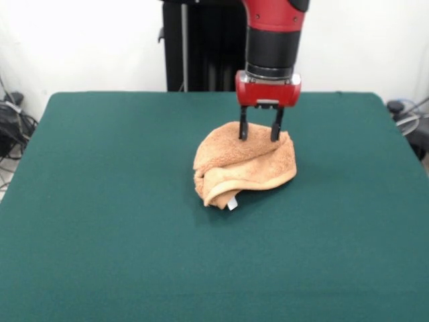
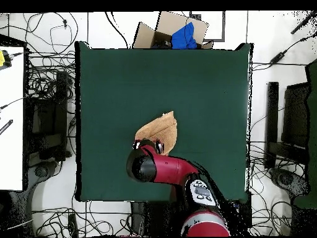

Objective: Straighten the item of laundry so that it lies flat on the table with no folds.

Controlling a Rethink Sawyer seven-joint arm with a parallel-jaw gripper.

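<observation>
- Table (image 1: 100, 221): large rectangular worktop covered in dark green cloth; in the front view its far edge runs beneath the robot's pedestal.
- Towel (image 1: 244, 168): light orange terry cloth, bunched and folded over itself in several layers, not flat. It lies a little towards the far edge and slightly right of the table's centre line in the front view, well clear of every edge and corner. In the overhead view (image 2: 160, 131) it shows as a pointed, leaf-like heap near the table's middle, nearer the edge on the robot's side.
- Tag (image 1: 232, 204): small, white, sticking out at the towel's near lower fold.
- Arm (image 1: 271, 33): red and black, coming down from above in the front view; in the overhead view it reaches in from the robot-side edge and covers part of the towel.
- Gripper (image 1: 259, 136): red housing with two dark fingers (image 1: 244, 127) pointing straight down, spread apart, their tips hovering above the towel's far upper fold. No cloth is seen pinched between them.
</observation>
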